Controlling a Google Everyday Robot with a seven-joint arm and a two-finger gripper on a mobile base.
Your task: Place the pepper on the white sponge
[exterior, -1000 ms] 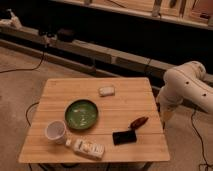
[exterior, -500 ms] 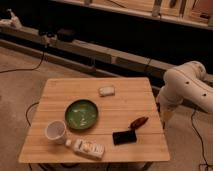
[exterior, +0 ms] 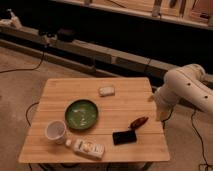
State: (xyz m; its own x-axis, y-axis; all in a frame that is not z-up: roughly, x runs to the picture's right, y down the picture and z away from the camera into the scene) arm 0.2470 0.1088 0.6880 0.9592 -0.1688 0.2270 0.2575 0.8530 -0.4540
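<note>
While the pepper (exterior: 138,122) lies on the wooden table (exterior: 125,102), your step in hand is the pick, so set that up cleanly first. The gripper (exterior: 160,112) hangs at the table's right edge on the end of the white arm. You cannot tell how far the claw is open, and nothing appears to be held in it. The pepper is near the claw, just to its left and slightly lower in view. A flat black phone-like object (exterior: 124,136) sits close in front of it, so come down square across the pepper's thicker middle and avoid nudging that neighbour. The white sponge (exterior: 106,90) waits well left of the claw and farther back, past the green plate (exterior: 81,114). Lift high enough to carry over clear wood.
</note>
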